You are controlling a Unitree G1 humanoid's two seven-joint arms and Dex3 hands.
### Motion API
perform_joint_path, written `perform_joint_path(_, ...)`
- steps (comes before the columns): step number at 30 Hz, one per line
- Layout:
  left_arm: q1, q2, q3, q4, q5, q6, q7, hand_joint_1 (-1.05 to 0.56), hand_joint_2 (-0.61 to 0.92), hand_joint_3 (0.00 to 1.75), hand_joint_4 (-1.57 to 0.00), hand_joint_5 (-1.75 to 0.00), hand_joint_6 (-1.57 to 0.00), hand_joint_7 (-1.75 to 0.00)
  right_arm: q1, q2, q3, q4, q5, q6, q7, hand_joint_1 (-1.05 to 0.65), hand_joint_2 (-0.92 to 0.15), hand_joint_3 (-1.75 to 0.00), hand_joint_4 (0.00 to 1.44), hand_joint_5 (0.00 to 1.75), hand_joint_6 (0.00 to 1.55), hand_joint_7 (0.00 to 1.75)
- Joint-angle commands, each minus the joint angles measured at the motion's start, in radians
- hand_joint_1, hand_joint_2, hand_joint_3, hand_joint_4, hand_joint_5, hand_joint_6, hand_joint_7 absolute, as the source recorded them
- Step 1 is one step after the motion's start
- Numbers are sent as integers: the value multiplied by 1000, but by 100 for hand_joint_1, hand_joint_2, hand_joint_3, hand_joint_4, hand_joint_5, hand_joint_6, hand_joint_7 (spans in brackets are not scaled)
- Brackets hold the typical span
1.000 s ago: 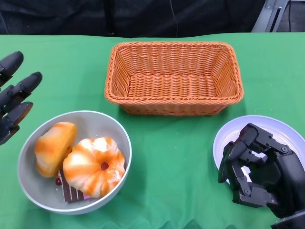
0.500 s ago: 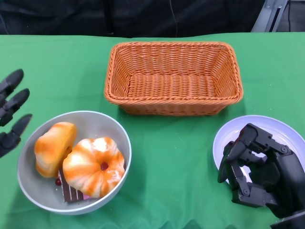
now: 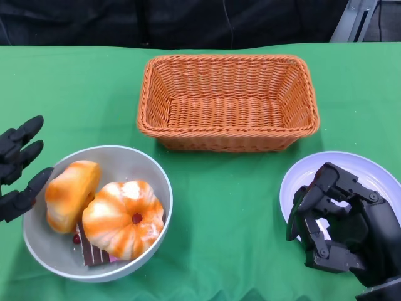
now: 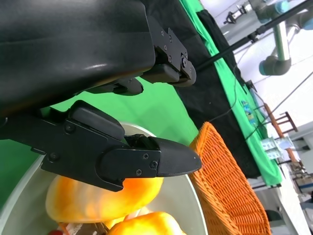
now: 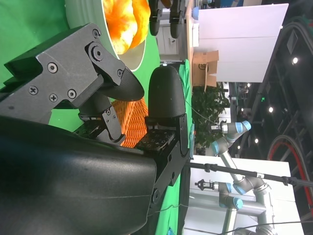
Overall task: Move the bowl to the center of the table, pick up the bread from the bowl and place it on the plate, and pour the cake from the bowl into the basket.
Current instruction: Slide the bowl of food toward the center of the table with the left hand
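Observation:
A grey bowl sits at the near left of the green table. It holds two orange bread pieces, a long one and a round one, over a dark cake slice. My left hand hovers at the bowl's left rim, fingers spread and empty. In the left wrist view a finger reaches over the bread. My right hand rests with fingers curled over the white plate at the near right, holding nothing. The wicker basket stands empty at the back centre.
Green cloth covers the table. Bare cloth lies between bowl and plate. A dark backdrop runs behind the far edge, with a metal frame at the top right corner.
My left hand has come down and toward the bowl's left rim. The right hand, bowl, basket and plate have not moved.

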Motion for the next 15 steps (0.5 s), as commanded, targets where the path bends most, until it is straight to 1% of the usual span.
perform_joint_path(1,-17,28,-9,27,18,-4,44,-72,92,46,-35,-1,-33,0,1,-10,-7,-2,11,-4,2,-10,-54,-122,74,175,63,158)
perform_joint_path(10,-22,57,-62,64,97,-10,143,-72,92,48,-36,-1,-32,0,2,-9,-7,-1,8,-4,1,-10,-54,-123,75,175,63,158)
perform_joint_path(15,-23,62,-82,70,106,18,153,-74,92,50,-35,0,-32,0,3,-9,-6,-6,7,1,-2,-11,-54,-123,76,175,64,158)
